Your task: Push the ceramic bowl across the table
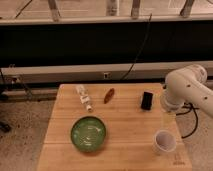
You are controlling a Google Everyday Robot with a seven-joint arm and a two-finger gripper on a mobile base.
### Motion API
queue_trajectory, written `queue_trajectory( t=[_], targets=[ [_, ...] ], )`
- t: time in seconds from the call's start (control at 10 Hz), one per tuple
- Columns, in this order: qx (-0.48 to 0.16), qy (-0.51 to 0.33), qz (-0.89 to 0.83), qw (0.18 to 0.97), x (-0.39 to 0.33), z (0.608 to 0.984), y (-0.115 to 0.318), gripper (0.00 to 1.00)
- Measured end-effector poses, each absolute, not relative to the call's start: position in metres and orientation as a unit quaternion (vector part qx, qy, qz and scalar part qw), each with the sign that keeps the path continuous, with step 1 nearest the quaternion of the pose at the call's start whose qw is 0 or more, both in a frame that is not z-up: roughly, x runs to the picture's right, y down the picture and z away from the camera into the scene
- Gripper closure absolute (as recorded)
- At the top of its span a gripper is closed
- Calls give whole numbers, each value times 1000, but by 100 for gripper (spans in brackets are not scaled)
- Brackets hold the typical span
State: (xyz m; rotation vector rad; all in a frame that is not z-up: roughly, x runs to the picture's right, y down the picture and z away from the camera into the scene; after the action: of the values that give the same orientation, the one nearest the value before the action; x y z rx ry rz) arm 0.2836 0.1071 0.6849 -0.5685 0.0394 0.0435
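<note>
The ceramic bowl (88,133) is wide, glossy green and empty. It sits on the light wooden table (125,120), left of centre and toward the near edge. My white arm (186,89) reaches in from the right. My gripper (168,120) hangs down over the table's right side, just above and behind a small whitish cup (163,141). It is well to the right of the bowl and touches nothing that I can see.
A small clear bottle (84,97) lies at the back left of the table. A brown oblong object (109,95) lies next to it. A black box (147,100) stands at the back right near my arm. A dark mark (175,161) is at the near right corner.
</note>
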Motion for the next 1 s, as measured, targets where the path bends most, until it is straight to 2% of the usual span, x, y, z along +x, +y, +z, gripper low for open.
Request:
queue_trajectory(
  t=[1.0],
  targets=[
    [-284,11,-26,958,231,706,133,20]
  ],
)
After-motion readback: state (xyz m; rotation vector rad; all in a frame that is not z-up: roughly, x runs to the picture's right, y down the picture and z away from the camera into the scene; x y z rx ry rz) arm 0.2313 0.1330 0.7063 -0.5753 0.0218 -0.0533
